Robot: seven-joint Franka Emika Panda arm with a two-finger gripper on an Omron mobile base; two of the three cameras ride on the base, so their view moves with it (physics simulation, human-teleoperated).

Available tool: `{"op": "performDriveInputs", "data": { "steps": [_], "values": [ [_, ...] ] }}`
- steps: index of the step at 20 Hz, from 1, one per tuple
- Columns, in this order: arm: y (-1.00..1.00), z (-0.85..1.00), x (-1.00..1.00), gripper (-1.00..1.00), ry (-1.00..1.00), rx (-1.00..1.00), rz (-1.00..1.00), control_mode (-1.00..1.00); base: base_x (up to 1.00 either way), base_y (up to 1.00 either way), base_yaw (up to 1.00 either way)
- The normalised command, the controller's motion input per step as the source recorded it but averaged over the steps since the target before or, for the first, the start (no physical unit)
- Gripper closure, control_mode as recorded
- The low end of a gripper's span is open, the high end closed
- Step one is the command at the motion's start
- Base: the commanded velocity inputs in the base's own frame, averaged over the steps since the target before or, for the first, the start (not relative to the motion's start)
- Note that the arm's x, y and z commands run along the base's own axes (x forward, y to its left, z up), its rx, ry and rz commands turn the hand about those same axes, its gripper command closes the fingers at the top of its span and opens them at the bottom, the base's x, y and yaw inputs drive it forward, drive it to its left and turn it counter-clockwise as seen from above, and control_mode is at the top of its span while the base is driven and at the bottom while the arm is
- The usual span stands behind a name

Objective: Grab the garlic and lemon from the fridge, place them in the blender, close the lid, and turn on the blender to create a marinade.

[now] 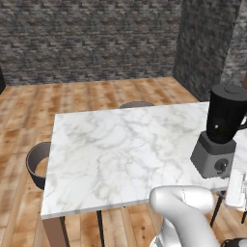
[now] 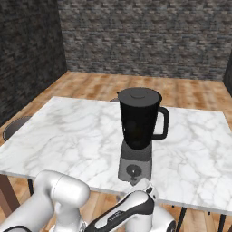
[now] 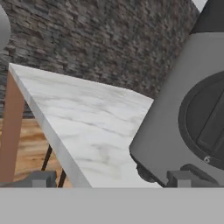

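The blender (image 2: 138, 131) stands on the marble table (image 1: 120, 149), a black jar with a side handle on a grey boxy base. A dark round lid (image 2: 139, 94) sits on top of the jar (image 1: 224, 116). My gripper (image 3: 114, 179) is open, level with the table's near edge and right in front of the base. The round front knob (image 3: 210, 122) is close ahead of my right fingertip (image 3: 188, 177). The white hand (image 2: 144, 183) sits just below the knob (image 2: 133, 171), and near the middle of the table's near edge. The garlic, lemon and fridge are out of view.
A dark round stool (image 1: 36, 164) stands at the table's left side and another (image 1: 136, 104) at its far edge. Grey brick walls close the room behind. A wooden table leg (image 3: 11, 131) and a wood floor lie below the tabletop.
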Motion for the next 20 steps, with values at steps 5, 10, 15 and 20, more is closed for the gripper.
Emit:
{"op": "performDriveInputs", "data": {
  "steps": [5,10,15,20],
  "values": [
    [-0.2,-0.31,0.34,-1.0,-0.05,0.02,0.0,-1.0,0.0,0.0,0.0],
    [-0.39,-0.2,0.2,-1.0,-0.08,0.04,0.0,-1.0,0.0,0.0,0.0],
    [-0.23,-0.3,0.31,-1.0,-0.04,0.03,0.0,-1.0,0.0,0.0,0.0],
    [-0.03,-0.02,0.39,-1.0,-0.01,0.02,0.0,-1.0,0.0,0.0,0.0]
  ]
}}
